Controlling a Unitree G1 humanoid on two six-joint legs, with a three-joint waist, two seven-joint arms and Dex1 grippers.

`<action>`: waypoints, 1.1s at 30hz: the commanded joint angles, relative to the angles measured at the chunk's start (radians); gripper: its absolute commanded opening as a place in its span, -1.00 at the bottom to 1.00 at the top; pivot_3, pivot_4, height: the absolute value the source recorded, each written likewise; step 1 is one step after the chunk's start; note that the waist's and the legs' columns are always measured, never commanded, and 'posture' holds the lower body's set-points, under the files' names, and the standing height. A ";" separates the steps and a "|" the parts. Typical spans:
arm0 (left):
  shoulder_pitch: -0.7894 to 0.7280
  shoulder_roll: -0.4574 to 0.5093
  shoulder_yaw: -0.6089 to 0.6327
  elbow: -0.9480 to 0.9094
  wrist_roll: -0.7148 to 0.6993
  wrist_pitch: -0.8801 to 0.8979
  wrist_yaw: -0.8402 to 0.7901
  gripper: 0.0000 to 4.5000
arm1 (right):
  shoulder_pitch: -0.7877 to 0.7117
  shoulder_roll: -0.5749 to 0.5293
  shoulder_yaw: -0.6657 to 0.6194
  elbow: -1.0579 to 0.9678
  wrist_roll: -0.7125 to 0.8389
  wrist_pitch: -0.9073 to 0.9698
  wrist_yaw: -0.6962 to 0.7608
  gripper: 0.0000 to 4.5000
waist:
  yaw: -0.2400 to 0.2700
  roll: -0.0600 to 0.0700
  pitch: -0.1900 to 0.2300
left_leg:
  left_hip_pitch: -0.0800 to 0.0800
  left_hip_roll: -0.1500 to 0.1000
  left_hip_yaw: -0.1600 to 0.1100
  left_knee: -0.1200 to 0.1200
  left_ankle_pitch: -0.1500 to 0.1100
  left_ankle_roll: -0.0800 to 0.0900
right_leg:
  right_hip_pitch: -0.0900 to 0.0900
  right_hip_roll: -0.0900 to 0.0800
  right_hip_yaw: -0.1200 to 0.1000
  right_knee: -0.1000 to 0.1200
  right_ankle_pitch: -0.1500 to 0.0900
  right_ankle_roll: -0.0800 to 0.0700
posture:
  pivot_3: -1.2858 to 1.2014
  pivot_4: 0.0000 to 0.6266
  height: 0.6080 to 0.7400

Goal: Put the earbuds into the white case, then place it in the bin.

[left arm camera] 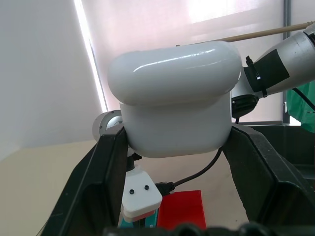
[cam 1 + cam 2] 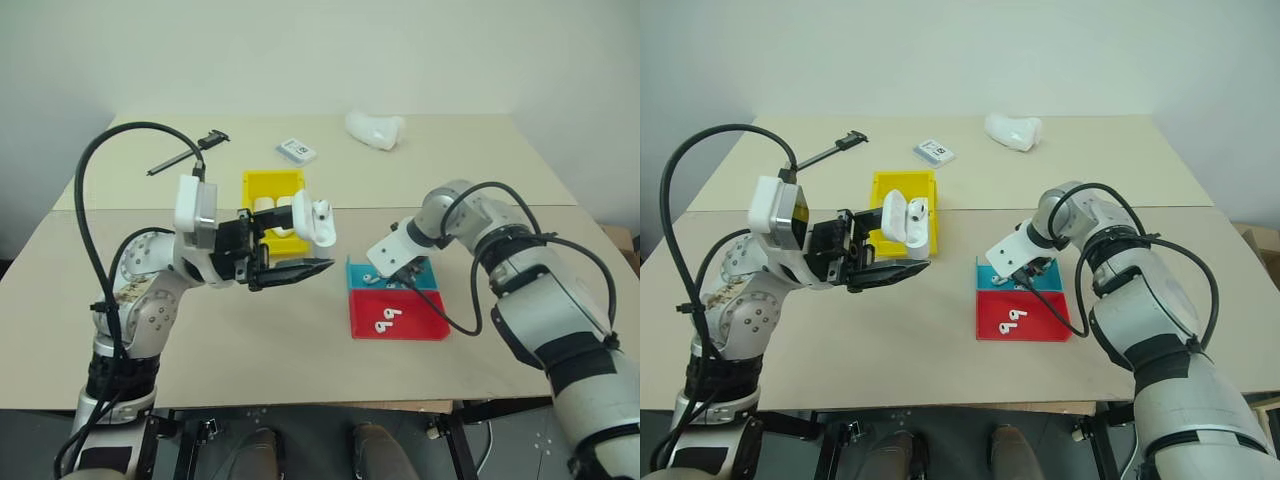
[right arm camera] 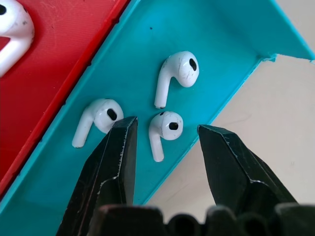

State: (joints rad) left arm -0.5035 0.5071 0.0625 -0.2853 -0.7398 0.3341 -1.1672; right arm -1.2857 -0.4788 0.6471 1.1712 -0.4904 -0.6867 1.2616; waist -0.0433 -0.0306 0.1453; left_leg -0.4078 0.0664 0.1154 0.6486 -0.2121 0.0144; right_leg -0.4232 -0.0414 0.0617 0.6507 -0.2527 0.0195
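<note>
The big tan table holds everything. Far back on it lie a lumpy white thing, a flat card box and a black tool.

The yellow bin stands in the middle, and the left arm and the case hide its front part. White shapes sit inside it, but they are hard to make out.

The left gripper is up in the air in front of the bin. Its two black fingers are squeezed on the white case, whose lid stands open. The left wrist view shows the case from its round back, so the inside is hidden there.

The red tray holds two earbuds. The teal tray touches it. From the head, the right gripper covers much of the teal tray. The right wrist view shows three earbuds inside it. The fingers are apart, one on each side of a small earbud, not touching it.
</note>
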 commanded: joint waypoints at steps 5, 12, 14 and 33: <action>-0.003 0.008 0.017 -0.039 -0.016 -0.006 0.020 0.21 | -0.027 0.007 -0.009 0.020 -0.036 -0.020 -0.036 0.05 | 0.000 0.000 0.000 | 0.001 0.000 0.000 0.000 0.000 0.000 | 0.001 0.000 0.000 0.001 0.000 0.000 | 0.03 -0.52 1.00; 0.006 0.009 0.017 -0.048 -0.017 -0.008 0.028 0.21 | -0.008 0.013 -0.010 0.024 -0.044 -0.027 -0.010 -0.72 | -0.001 0.000 0.000 | 0.001 0.000 0.000 0.000 0.000 0.000 | 0.001 0.000 0.000 0.001 0.000 0.000 | 0.03 -0.52 1.00; 0.007 0.011 0.018 -0.047 -0.017 -0.008 0.027 0.21 | 0.000 0.013 -0.015 0.023 -0.039 -0.024 -0.002 -0.72 | -0.001 0.000 0.000 | 0.002 0.000 0.000 0.000 0.000 0.000 | 0.001 0.000 0.000 0.001 0.000 0.000 | 0.03 -0.52 1.00; -0.102 -0.064 -0.040 0.100 0.005 -0.042 -0.055 0.21 | 0.419 -0.266 -0.699 -0.994 0.801 1.055 0.044 -0.72 | 0.024 0.001 0.001 | 0.000 0.000 -0.001 -0.001 0.000 0.000 | 0.001 -0.001 -0.001 -0.001 0.000 0.000 | 0.03 -0.52 1.00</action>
State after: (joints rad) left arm -0.5823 0.4460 0.0182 -0.1853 -0.7343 0.3193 -1.2120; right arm -0.8632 -0.7235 0.0474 0.3848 0.1381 0.1304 1.3335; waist -0.0191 -0.0295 0.1458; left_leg -0.4084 0.0664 0.1131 0.6474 -0.2121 0.0142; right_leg -0.4222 -0.0426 0.0610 0.6503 -0.2527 0.0196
